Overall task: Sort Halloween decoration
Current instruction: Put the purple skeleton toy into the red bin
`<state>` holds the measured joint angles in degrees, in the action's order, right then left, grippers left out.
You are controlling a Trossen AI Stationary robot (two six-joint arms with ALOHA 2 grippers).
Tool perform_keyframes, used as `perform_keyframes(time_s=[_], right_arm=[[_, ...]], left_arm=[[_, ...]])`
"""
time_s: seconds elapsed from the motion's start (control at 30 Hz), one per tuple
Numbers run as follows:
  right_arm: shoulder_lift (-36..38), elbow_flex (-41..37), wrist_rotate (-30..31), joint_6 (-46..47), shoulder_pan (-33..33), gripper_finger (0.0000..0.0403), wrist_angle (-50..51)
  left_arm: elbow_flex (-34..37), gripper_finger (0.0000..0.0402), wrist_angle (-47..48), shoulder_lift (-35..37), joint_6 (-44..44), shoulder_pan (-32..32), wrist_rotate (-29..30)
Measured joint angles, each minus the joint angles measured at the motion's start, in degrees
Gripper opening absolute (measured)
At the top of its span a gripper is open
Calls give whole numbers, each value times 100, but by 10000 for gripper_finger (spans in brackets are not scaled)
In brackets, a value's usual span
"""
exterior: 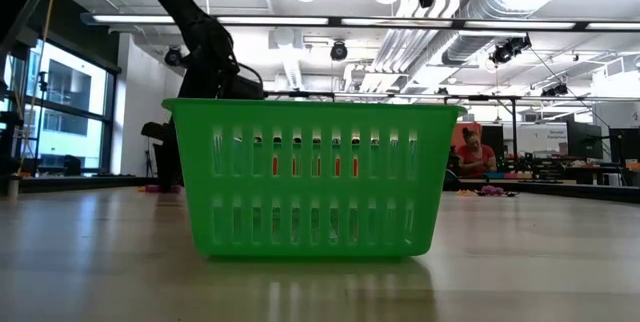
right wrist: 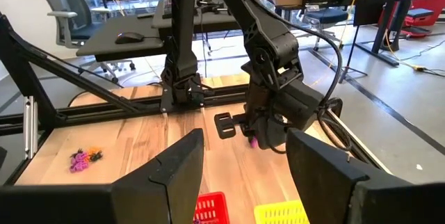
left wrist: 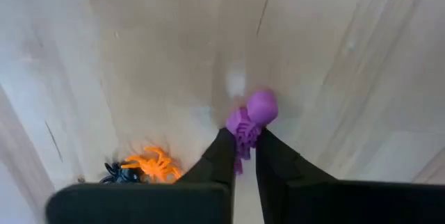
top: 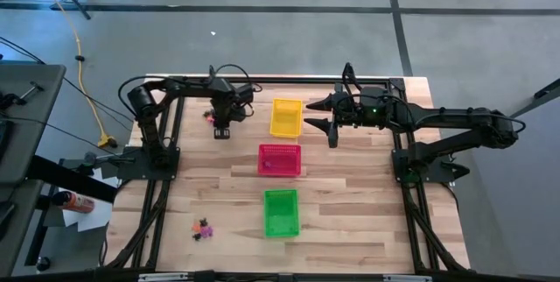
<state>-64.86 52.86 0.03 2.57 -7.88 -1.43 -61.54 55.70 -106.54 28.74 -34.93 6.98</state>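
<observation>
Left gripper closing on a purple trinket, down at the table; yellow basket just to its right, nearest of three. Beneath: an orange trinket and a black one. Red basket, green basket in line. Right gripper spread open, empty, right of yellow.

Even, bright overhead light on the table; shadows soft. Low view: ceiling strip lights glare at top, window bright at left, tabletop foreground blurred. Left wrist view hazy, washed pale at upper frame; purple trinket and fingers soft-edged. Right wrist view sharp.
</observation>
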Motion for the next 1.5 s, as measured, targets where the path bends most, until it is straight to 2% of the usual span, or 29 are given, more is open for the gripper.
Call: perform_keyframes(time_s=[0.2,0.3,0.47,0.6,0.8,0.97,1.1,1.23,1.5], right_arm=[[0,0,-2,-2,5,200,-1],[0,0,-26,-2,7,200,-2],[0,0,-35,-4,7,200,-7],[0,0,-55,-6,7,200,-159],[0,0,-161,-116,7,200,-652],[2,0,-318,-302,7,200,-966],[2,0,-478,-292,7,200,-1043],[2,0,-652,-260,7,200,-1042],[2,0,-694,-262,7,200,-1036]], left_arm=[[11,9,-173,396,48,-84,-410],[17,5,-37,795,31,-193,-954],[17,3,-223,1771,-182,-259,-2084],[12,1,-1020,2736,-845,-144,-2606],[9,1,-2542,3915,-2201,461,-2780],[9,0,-4041,4272,-3111,1337,-2522],[9,0,-4876,4224,-3159,2052,-1866],[9,0,-5388,4064,-3140,2550,-1478],[9,0,-5691,3848,-3063,2693,-1389]])
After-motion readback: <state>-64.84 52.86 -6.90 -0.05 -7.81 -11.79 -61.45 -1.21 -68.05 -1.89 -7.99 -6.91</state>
